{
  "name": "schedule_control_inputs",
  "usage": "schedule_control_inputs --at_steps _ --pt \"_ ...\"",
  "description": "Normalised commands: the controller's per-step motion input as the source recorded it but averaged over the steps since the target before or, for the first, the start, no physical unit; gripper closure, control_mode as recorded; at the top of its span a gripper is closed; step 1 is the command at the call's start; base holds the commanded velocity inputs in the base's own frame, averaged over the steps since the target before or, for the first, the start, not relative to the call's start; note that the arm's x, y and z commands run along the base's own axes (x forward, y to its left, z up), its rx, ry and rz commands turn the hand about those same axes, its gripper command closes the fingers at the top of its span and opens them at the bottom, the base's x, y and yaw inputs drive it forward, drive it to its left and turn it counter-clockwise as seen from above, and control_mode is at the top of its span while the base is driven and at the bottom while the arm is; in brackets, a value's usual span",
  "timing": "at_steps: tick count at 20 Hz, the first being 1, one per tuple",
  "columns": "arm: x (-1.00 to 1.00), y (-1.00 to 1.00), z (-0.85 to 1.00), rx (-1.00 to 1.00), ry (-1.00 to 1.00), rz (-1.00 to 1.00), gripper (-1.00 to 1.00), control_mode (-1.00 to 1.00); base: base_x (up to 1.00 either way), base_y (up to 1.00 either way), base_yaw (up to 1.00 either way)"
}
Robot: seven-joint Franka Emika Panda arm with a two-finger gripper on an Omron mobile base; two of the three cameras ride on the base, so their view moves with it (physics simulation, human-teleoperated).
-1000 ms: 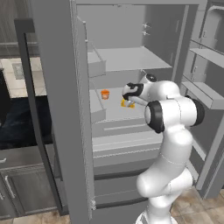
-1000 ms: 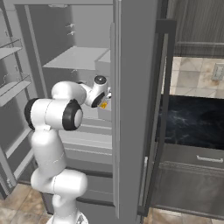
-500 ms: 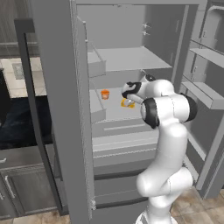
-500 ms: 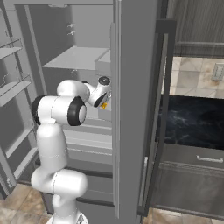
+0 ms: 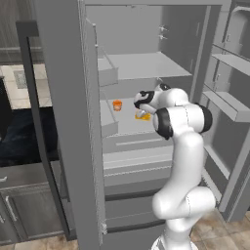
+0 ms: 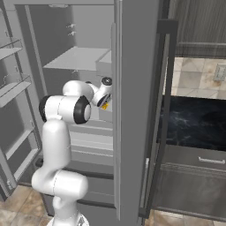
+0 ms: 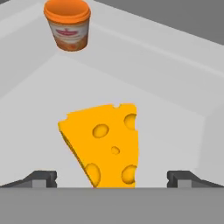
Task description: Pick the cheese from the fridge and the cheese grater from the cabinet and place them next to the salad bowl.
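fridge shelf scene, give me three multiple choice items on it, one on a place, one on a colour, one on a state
1. Where does the cheese lie?
A. on a fridge shelf
B. in a door bin
C. on the floor

2. What colour is the lid of the small cup beyond the cheese?
A. blue
B. orange
C. green

3. How does the gripper stand?
A. shut on the cheese
B. shut on the cup
C. open, a finger on each side of the cheese

Answers:
1 A, the left base view shows the wedge on a grey inner shelf.
2 B, the hand view shows an orange lid.
3 C, the fingertips stand wide apart in the hand view, clear of the wedge.
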Motion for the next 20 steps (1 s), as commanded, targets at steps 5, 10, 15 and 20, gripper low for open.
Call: schedule_control_inputs --at_steps 5,10,15,20 --pt "0.31 0.0 -0.17 0.0 0.0 0.02 -1.0 -1.0 0.0 0.0 0.0" --pt "0.13 0.0 -0.22 0.0 0.0 0.03 -1.0 -1.0 0.0 0.0 0.0" --pt "0.0 0.0 -0.23 0.0 0.0 0.05 -1.0 -1.0 0.0 0.0 0.0" --pt "0.0 0.07 -0.27 -0.01 0.0 0.04 1.0 -1.0 0.0 0.0 0.0"
